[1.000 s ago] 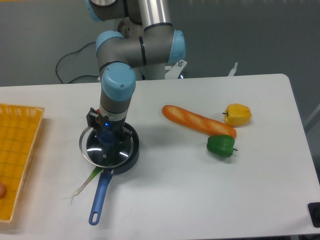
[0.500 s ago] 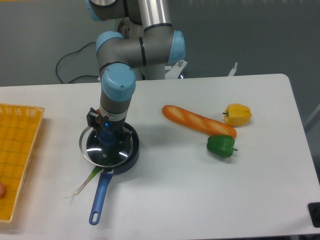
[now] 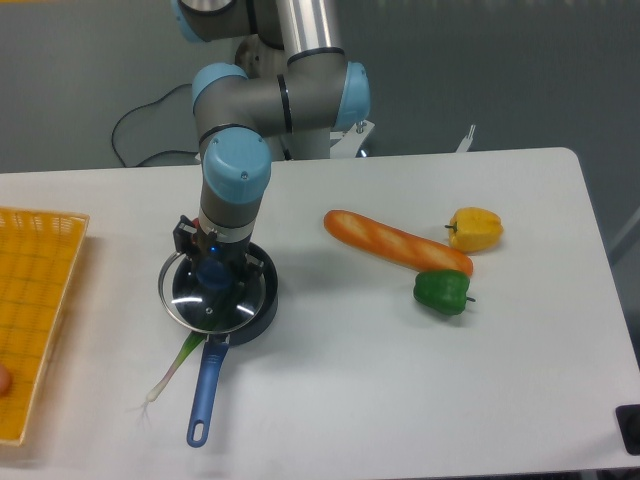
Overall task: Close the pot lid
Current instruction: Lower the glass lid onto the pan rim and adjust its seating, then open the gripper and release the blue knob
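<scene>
The pot is a small dark saucepan left of the table's middle, with its long blue handle pointing toward the front edge. The pot lid, clear glass with a metal rim, lies over the pot and overhangs it a little to the left. Its blue knob sits between the fingers of my gripper. The gripper reaches straight down from the arm and is shut on that knob. The wrist hides the back of the lid and pot.
A green onion lies just left of the pot handle. A baguette, a yellow pepper and a green pepper lie to the right. A yellow basket stands at the left edge.
The pot's blue handle has swung slightly to the right, and the green onion beside it has shifted with it. The gripper stays on the knob, almost still.
</scene>
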Controlling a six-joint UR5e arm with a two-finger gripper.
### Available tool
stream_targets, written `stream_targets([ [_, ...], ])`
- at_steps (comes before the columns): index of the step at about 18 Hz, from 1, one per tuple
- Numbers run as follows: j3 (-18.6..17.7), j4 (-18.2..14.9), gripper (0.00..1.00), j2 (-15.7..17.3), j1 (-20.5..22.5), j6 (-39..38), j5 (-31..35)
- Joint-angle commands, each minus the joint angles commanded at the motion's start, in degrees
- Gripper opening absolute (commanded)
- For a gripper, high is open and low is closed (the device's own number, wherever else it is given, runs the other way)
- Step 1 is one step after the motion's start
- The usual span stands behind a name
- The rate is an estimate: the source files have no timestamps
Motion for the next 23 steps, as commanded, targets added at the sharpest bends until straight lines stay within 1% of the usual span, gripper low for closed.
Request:
stream_targets([
  [1,0.2,0.0,0.70,-0.1,0.0,0.1,0.0],
  [2,0.3,-0.1,0.74,-0.2,0.1,0.1,0.0],
  [5,0.5,-0.1,0.77,-0.2,0.3,0.2,0.0],
  [7,1.1,-0.2,0.83,-0.2,0.4,0.3,0.1],
  [8,1.5,-0.2,0.88,-0.2,0.4,0.2,0.1],
  [9,1.8,-0.2,0.91,-0.3,0.4,0.3,0.1],
  [11,1.8,-0.3,0.92,-0.3,0.4,0.4,0.3],
  [13,2.5,-0.2,0.99,-0.3,0.5,0.5,0.7],
  [16,4.5,-0.4,1.00,-0.3,0.8,0.5,1.2],
  [19,5.9,-0.3,1.00,0.0,0.8,0.9,5.5],
  [21,6.9,-0.4,1.00,0.0,0.9,2.0,6.0],
  [23,7.4,-0.6,1.00,0.3,1.9,4.5,7.4],
])
